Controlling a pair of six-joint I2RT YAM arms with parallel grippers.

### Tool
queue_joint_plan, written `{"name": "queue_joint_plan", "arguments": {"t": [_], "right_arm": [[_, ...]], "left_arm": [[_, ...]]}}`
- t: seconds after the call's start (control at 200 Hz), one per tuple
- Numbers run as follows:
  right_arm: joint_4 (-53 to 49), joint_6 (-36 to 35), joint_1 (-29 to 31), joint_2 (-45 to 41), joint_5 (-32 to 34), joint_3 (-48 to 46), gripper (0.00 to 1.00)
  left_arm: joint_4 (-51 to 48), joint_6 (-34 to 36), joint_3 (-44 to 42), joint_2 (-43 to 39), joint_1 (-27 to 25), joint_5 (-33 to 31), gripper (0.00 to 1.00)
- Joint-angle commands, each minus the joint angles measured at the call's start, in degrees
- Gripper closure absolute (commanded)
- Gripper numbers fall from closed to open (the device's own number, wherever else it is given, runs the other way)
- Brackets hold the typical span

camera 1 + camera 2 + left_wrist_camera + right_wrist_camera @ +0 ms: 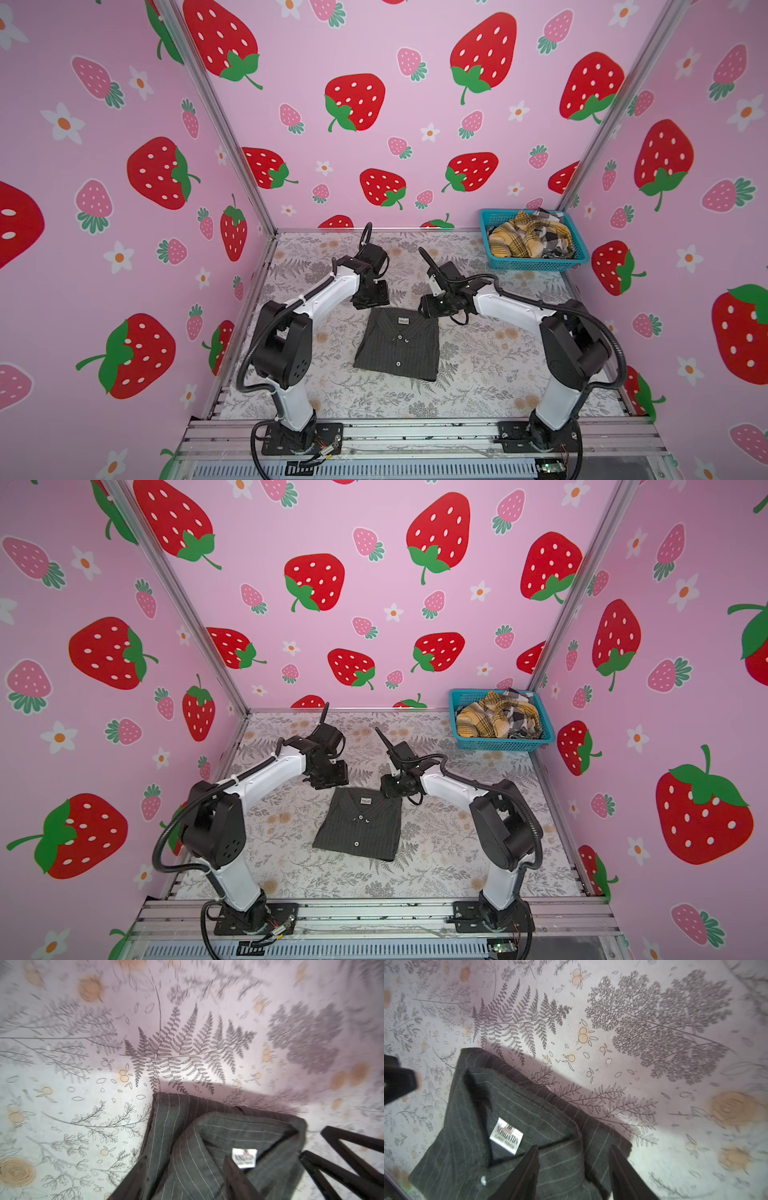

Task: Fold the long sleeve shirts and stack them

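The dark pinstriped shirt [397, 345] lies folded into a neat square in the middle of the floral surface [478, 374], collar and label toward the back wall and button placket facing up. The left end effector [371, 298] hangs over its far left corner and the right end effector [432, 306] over its far right corner. In the left wrist view the left fingers [234, 1176] stand apart above the collar edge, and in the right wrist view the right fingers [527, 1169] are spread the same way. Both look open with no cloth pinched between them. From here the shirt looks light and limp, a soft woven cloth that would sag and come unfolded if lifted by one point. I'd take it at two corners of the same edge, pinching through all the layers at once, or slide it rather than hoist it. The collar is the stiffest part and seems the surest place to hold, while the small buttons could snag a finger. Away in the far right corner sits a blue mesh basket [536, 262], well apart from the folded shirt. It holds a crumpled mustard plaid shirt [515, 239] with a black-and-white check shirt [555, 241] bunched against it, both unfolded. Those two look like the work left to do.
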Motion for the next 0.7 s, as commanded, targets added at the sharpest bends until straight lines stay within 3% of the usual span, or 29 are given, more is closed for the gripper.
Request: {"name": "queue_joint_plan", "arguments": {"t": [0.0, 0.13, 0.215, 0.375, 0.695], "right_arm": [[-4.16, 0.68, 3.10, -6.82, 2.95, -1.63, 0.44], [-4.00, 4.02, 8.13, -11.44, 2.95, -6.35, 0.51], [-2.93, 6.53, 11.41, -13.13, 2.80, -9.05, 0.56], [0.99, 10.75, 13.77, -13.79, 0.78, -15.17, 0.67], [4.81, 12.73, 12.81, -8.80, -0.41, -19.59, 0.77]], "left_arm": [[0.39, -0.80, -5.86, -7.83, 1.95, 0.64, 0.26], [12.40, -2.07, -19.64, -19.89, 7.76, 9.01, 0.17], [14.89, -3.49, -24.80, -24.61, 12.13, 10.77, 0.23], [18.96, -4.35, -33.45, -33.51, 16.22, 12.14, 0.22], [20.68, -10.94, -44.68, -31.84, 20.61, 27.59, 0.25]]}}
